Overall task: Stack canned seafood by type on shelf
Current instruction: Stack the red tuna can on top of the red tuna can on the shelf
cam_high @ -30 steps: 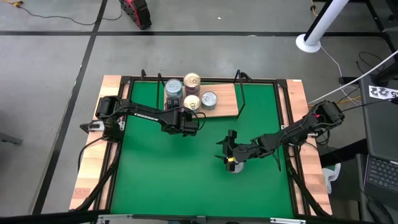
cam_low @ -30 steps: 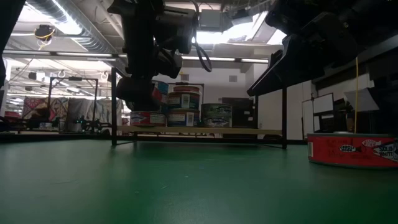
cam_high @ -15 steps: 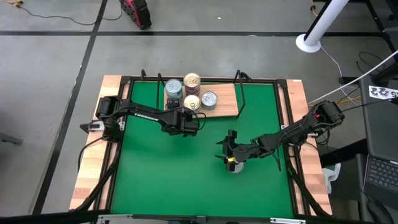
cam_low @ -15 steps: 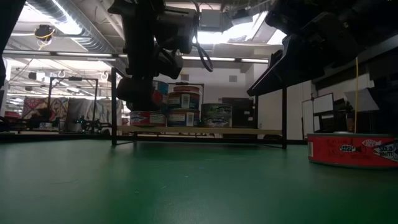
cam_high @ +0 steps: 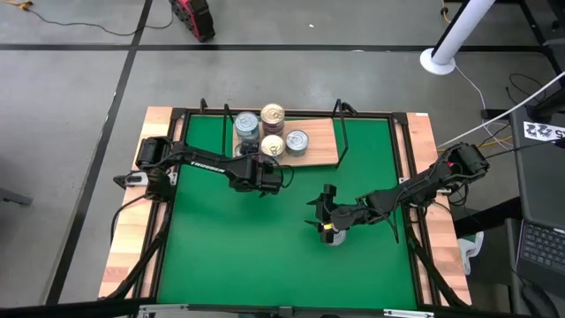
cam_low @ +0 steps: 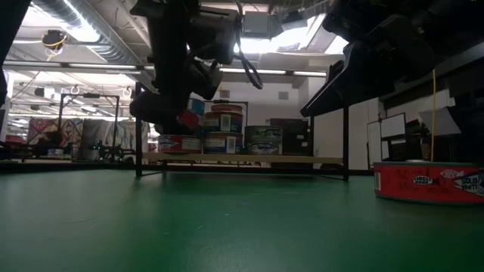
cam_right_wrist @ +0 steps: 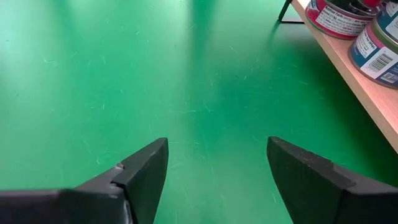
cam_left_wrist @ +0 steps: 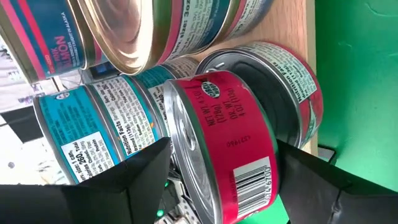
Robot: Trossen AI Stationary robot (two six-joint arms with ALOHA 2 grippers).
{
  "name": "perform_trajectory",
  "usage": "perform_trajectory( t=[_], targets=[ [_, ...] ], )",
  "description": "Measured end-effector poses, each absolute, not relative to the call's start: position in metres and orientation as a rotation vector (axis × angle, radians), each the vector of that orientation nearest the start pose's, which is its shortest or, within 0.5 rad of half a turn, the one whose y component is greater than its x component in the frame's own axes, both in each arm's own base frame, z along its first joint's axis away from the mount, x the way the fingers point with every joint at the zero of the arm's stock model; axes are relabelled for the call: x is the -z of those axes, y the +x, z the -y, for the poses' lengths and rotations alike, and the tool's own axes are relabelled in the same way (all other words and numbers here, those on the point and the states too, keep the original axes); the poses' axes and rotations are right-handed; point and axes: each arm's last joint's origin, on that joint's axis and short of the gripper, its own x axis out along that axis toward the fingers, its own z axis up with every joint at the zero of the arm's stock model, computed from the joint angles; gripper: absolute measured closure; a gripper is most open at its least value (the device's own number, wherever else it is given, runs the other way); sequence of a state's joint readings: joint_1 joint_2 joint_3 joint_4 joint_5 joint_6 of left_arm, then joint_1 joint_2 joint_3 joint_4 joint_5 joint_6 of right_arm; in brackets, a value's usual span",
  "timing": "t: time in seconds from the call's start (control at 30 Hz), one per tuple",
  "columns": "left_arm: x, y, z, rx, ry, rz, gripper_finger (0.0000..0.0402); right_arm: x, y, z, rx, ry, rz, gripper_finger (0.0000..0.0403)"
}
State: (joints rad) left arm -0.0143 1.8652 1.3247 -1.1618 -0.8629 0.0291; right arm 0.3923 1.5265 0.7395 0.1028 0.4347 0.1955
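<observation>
The shelf [cam_high: 320,147] is a light wooden board with a black wire frame at the table's far side. Several tins stand on it in stacks [cam_high: 273,116], seen close up in the left wrist view [cam_left_wrist: 93,130]. My left gripper [cam_high: 267,173] hovers just in front of the shelf's near edge, part open around a red tin [cam_left_wrist: 230,143]. My right gripper [cam_high: 320,209] is open over the green mat right of centre [cam_right_wrist: 217,149]. Another red tin [cam_low: 427,183] stands on its base on the mat, by the right gripper's near side [cam_high: 332,237]. My left gripper has opened around the red tin between its two fingers [cam_left_wrist: 140,171], one at the silver lid end [cam_left_wrist: 180,143], the other at the opposite end. The tin is lifted clear of the mat and tilted onto its side, close in front of the shelved tins.
Black wire legs of the shelf [cam_low: 139,143] stand on the mat. Pale wooden planks [cam_high: 132,221] run along both table sides. Open green mat [cam_high: 229,247] lies toward the near edge. A white pole base [cam_high: 437,60] and cables sit beyond the table.
My left gripper has tipped with the red tin in front of the shelf, so the tin now sits more slanted in the low view. The right arm has kept still.
</observation>
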Motion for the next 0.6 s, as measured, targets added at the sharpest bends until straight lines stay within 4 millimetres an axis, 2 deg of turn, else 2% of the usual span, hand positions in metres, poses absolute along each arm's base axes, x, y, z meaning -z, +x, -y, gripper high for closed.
perform_trajectory(
  t=[0.33, 0.6],
  targets=[
    [-0.207, 0.335, -0.012, -0.531, 0.745, -1.570, 0.0137, -0.177, 0.279, -0.102, 0.101, -0.086, -0.618, 0.0129],
    [-0.206, 0.334, -0.021, -0.434, 0.703, -1.626, 0.0137, -0.177, 0.279, -0.102, 0.100, -0.086, -0.618, 0.0129]
  ],
)
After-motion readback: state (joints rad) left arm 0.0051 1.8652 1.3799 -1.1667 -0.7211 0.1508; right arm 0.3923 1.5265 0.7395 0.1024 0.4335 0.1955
